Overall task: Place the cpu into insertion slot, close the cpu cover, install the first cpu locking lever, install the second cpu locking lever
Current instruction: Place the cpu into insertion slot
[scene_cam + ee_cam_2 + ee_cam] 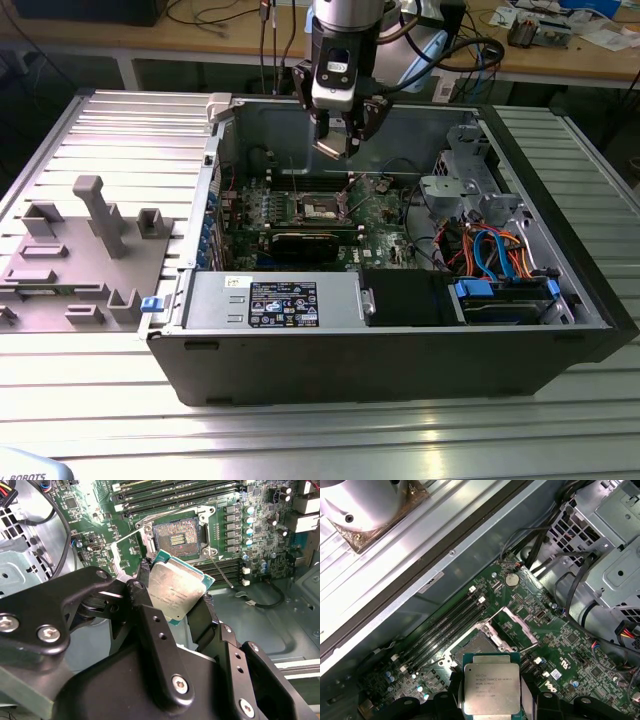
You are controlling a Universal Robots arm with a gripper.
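Note:
My gripper [337, 140] hangs over the open computer case, shut on the cpu [329, 147]. The cpu [176, 587] is a flat square chip with a pale silvery face and a green edge, pinched at two opposite edges by black fingers [202, 616]. It sits well above the motherboard, just off the insertion slot [179, 536], whose gold contact field is bare. The cpu cover [126, 549] stands swung open beside the slot. In the first wrist view the cpu [492, 685] hovers next to the slot [472, 646] and the raised cover [514, 625]. A thin locking lever [220, 573] sticks out free.
The grey case wall [400, 365] surrounds the board. A power supply [285, 303] lies in front, with a drive cage [455, 175] and coloured cables [495, 250] at the exterior view's right. Memory slots [445, 627] run beside the socket. A grey fixture [85, 250] sits outside at the left.

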